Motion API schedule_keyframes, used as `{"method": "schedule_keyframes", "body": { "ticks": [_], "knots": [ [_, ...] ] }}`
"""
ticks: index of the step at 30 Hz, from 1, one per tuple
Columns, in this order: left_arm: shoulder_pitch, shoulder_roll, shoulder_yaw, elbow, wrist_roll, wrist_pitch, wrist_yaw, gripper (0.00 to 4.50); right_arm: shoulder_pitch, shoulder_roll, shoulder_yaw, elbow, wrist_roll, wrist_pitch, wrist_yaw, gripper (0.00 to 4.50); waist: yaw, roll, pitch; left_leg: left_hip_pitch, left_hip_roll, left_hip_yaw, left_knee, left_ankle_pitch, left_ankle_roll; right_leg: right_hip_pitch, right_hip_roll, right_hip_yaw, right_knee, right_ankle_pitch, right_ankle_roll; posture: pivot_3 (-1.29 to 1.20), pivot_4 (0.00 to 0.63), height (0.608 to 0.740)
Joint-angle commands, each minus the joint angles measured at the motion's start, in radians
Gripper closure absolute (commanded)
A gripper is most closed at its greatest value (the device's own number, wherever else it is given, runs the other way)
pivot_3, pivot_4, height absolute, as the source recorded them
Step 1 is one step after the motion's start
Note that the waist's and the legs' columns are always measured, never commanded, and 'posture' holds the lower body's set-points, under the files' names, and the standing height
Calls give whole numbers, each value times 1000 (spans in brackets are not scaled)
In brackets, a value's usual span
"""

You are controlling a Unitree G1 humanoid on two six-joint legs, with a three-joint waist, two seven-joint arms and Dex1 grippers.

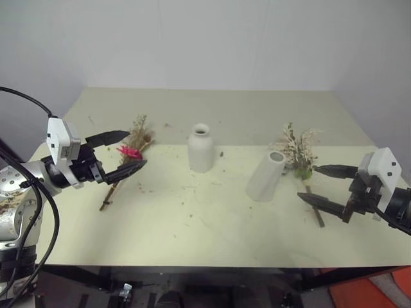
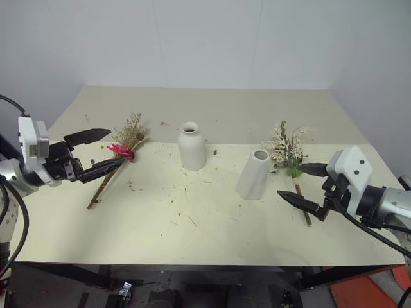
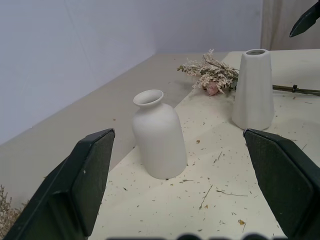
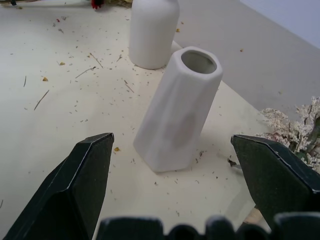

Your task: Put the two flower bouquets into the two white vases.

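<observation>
Both grippers hang above the near half of the cream table (image 1: 192, 237), fingers spread wide and gripping nothing. At the right, the right gripper (image 1: 324, 187) points inward with its 2 black fingers raised clear of the stem of the cream-white bouquet (image 1: 298, 151), which lies flat near the table's right edge, blooms toward the far side. At the left, the left gripper (image 1: 122, 154) also points inward, its fingers parted just over the tan dried-grass bundle (image 1: 128, 157) with magenta-red flowers, which lies diagonally on the table's left side.

Between the 2 bouquets stand the 2 white vases. The wide-mouthed vase (image 1: 266, 174) sits just left of the cream-white bouquet, nearer the front, its mouth open and nothing inside that the views show. The narrow-necked bottle vase (image 1: 200, 147) stands upright near the table's centre, a little farther back. Dried flecks of plant debris (image 1: 192, 189) dot the tabletop around both vases.
</observation>
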Motion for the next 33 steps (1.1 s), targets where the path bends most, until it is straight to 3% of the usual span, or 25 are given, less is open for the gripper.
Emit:
{"method": "schedule_keyframes", "body": {
  "ticks": [1,17,23,28,33],
  "knots": [
    [6,8,35,-33,-4,-24,9,10,-23,-17,-8,-5,4,-13,5,0,0,0,0,0,0,0,0,0,0,0,0,0,0,0,0,0,150,740],
    [4,2,26,-37,-3,-26,26,10,-27,-6,-6,-22,6,-7,-5,0,0,0,0,0,0,0,0,0,0,0,0,0,0,0,0,0,150,740],
    [-18,-16,-9,-48,118,2,220,10,-111,16,40,-53,44,18,-53,0,-2,0,0,1,0,0,0,0,0,0,0,0,0,0,0,0,150,740],
    [-74,-12,-93,-92,246,225,466,10,-268,92,184,-124,67,63,-148,0,-3,0,0,0,0,0,0,0,0,0,0,0,1,0,0,0,150,740],
    [-148,63,-184,-76,269,537,499,10,-400,174,340,-128,36,94,-210,0,-3,0,0,-2,0,-1,0,0,0,-3,0,0,1,0,0,0,150,740]
  ]
}}
